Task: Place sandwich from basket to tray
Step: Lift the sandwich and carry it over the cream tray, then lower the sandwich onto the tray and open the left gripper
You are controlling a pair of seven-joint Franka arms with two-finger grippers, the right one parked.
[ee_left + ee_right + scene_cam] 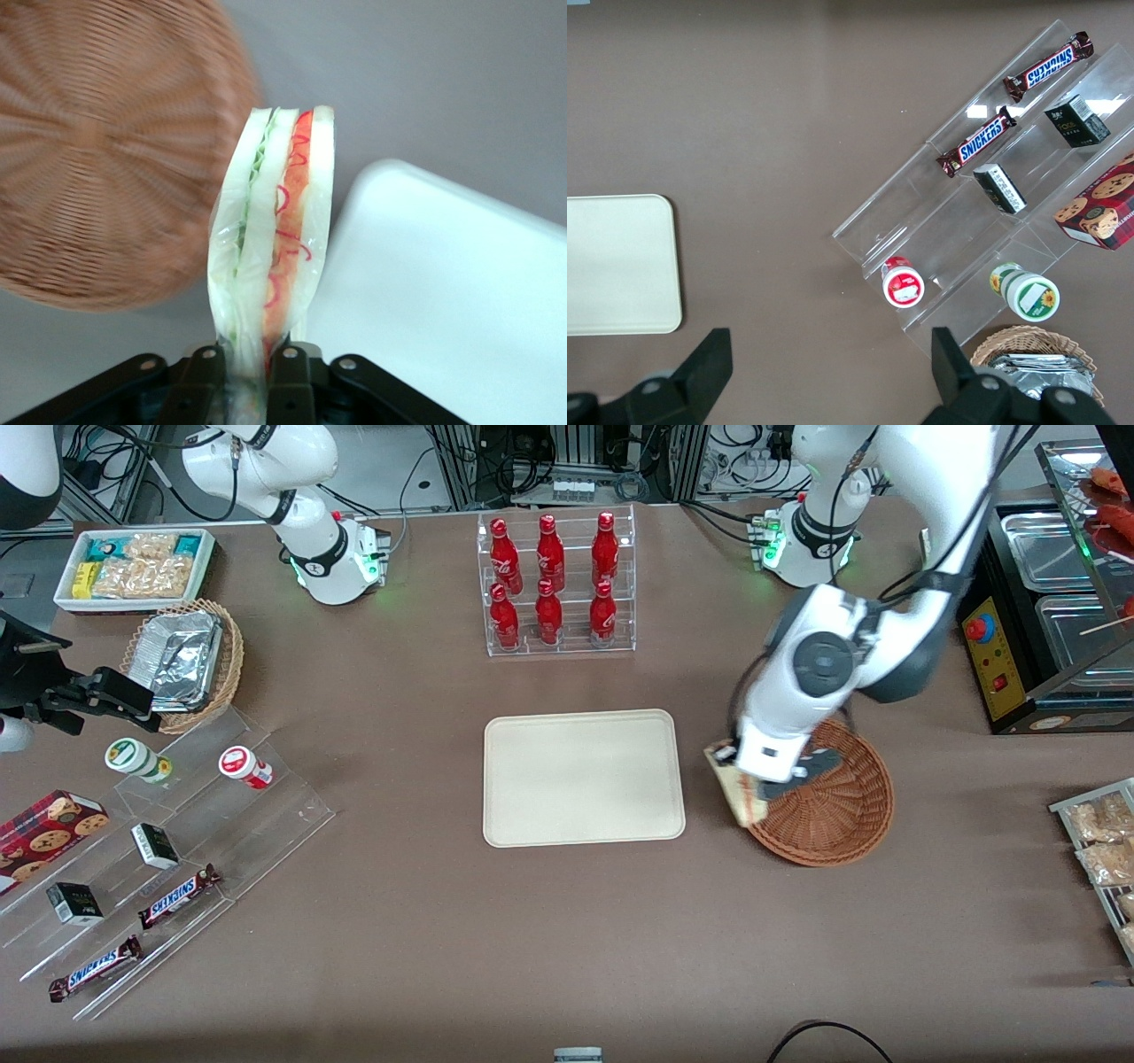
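The big brown table [425,939] holds a flat cream tray [584,777], a round brown basket [837,815], a clear rack of red bottles [556,584], clear candy steps [168,859], and a white snack bin [133,567]. The gripper [753,784] hangs above the basket's edge.

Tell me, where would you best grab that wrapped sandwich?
By its flat bread faces, near one end, as the pincer does now: shut on the sandwich at the rim of the basket, beside the tray. The wedge is thin, so squeezing across it from above probably holds best.
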